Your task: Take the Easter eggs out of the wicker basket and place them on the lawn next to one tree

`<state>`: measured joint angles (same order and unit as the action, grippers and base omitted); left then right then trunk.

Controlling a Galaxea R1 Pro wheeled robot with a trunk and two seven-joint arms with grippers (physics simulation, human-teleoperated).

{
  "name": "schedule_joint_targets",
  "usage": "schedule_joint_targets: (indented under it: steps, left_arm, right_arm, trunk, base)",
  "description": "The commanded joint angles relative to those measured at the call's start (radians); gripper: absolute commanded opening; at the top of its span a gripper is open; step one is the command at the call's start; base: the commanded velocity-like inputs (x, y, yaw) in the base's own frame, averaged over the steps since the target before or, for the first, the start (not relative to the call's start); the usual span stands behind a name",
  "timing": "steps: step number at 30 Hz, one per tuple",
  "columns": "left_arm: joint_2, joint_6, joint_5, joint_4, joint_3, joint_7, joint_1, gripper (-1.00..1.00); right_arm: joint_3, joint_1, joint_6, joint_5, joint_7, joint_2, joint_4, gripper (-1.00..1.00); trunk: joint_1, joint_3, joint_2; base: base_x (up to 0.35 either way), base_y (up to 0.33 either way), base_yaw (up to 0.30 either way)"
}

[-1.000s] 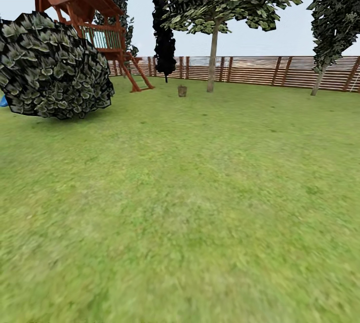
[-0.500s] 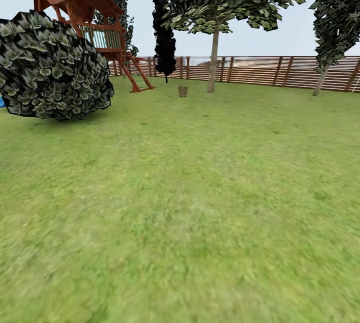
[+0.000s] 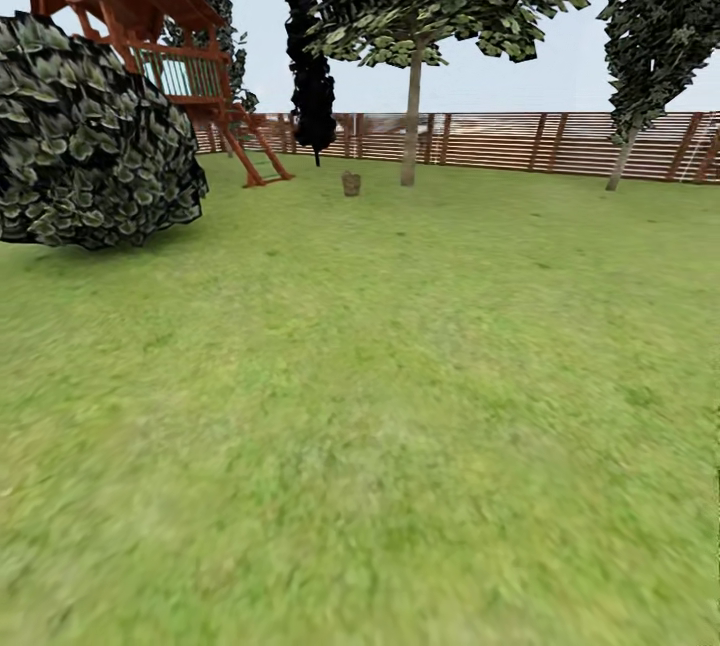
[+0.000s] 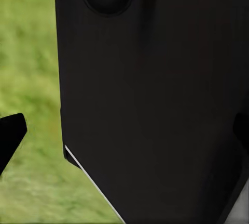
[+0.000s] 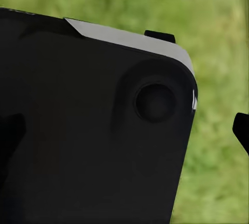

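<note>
The wicker basket [image 3: 351, 183] stands small and far off on the lawn [image 3: 380, 406], near the back fence. Just beside it rises a tree [image 3: 410, 126] with a pale straight trunk and a broad leafy canopy. The Easter eggs are too small to make out at this distance. In the left wrist view my left gripper [image 4: 124, 133] is open, its fingertips [image 4: 10, 136] at the frame edges, with a black part of the robot's body close in front and grass beyond. My right gripper [image 5: 124, 130] is open too, one fingertip [image 5: 241, 130] over grass.
A big dark leafy bush [image 3: 90, 136] sits at the left. Behind it is a red wooden playhouse [image 3: 150, 36] with a ladder. The brown slat fence [image 3: 560, 141] closes the back of the garden. A dark columnar tree [image 3: 312, 91] and another tree [image 3: 650, 36] stand along it.
The whole head view has shifted a little to the left, so the camera has moved. Basket, trees and bush keep their places relative to each other.
</note>
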<state>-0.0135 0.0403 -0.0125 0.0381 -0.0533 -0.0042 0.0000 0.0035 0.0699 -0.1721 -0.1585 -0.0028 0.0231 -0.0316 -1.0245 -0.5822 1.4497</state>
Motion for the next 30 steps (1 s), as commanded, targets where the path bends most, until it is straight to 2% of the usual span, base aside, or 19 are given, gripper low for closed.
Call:
schedule_joint_targets:
  steps: [1,30]
  left_arm:
    - [0.000,0.002,-0.001,0.000,-0.005,0.000,0.000,1.00]
    - [0.000,0.002,-0.001,0.000,-0.005,0.000,0.000,1.00]
  right_arm:
    - [0.000,0.001,-0.003,-0.006,0.000,0.000,0.001,1.00]
    - [0.006,0.001,-0.003,-0.015,0.000,0.000,0.003,1.00]
  trunk:
    - [-0.001,-0.001,0.000]
    - [-0.001,-0.001,0.000]
  base:
    - [0.322,0.143,-0.164]
    - [0.322,0.136,-0.006]
